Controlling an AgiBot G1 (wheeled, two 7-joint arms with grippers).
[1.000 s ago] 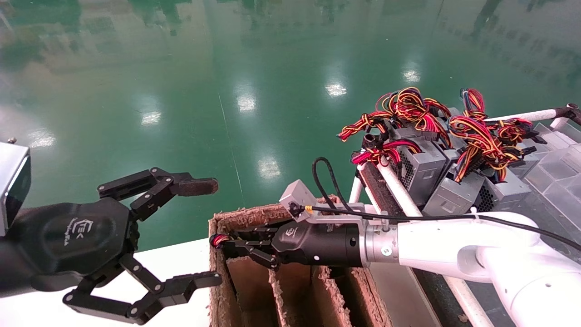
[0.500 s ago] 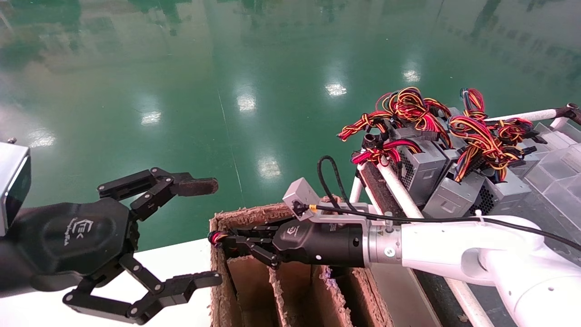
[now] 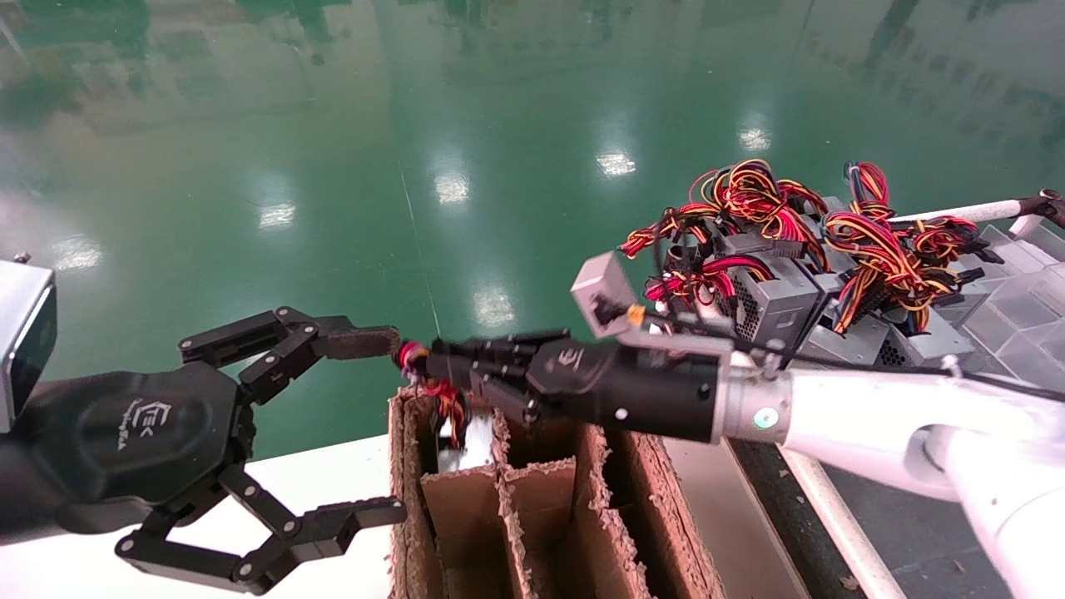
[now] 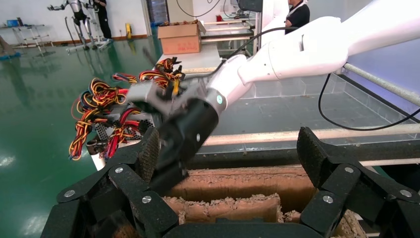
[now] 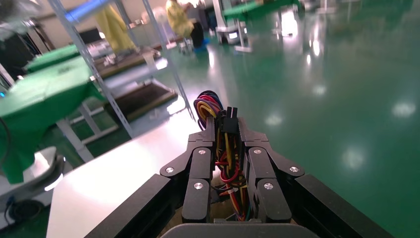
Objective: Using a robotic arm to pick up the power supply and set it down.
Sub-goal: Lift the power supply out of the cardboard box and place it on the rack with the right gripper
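The robotic arm point(image 3: 865, 416), white with a black forearm, reaches in from the right. Its right gripper point(image 3: 424, 362) is shut on the red, yellow and purple wire bunch point(image 5: 225, 148) of the power supply. The grey metal body of the power supply point(image 3: 454, 439) hangs under the wires, part way out of the leftmost slot of the brown cardboard box point(image 3: 532, 499). My left gripper point(image 3: 374, 426) stands open just left of the box, its upper fuzzy fingertip point(image 3: 358, 342) close to the held wires. In the left wrist view the left gripper point(image 4: 230, 156) faces the box point(image 4: 247, 183) and the right arm point(image 4: 297, 49).
A heap of grey power supplies point(image 3: 790, 308) with tangled coloured wires lies on a rack at the right, behind a white tube rail point(image 3: 832, 516). The cardboard box stands at the edge of a white table point(image 3: 333, 474). Green floor lies beyond.
The right gripper has risen out of the box slot and tilted upward, pulling the wire bunch and the power supply's body up with it. The left gripper has not moved.
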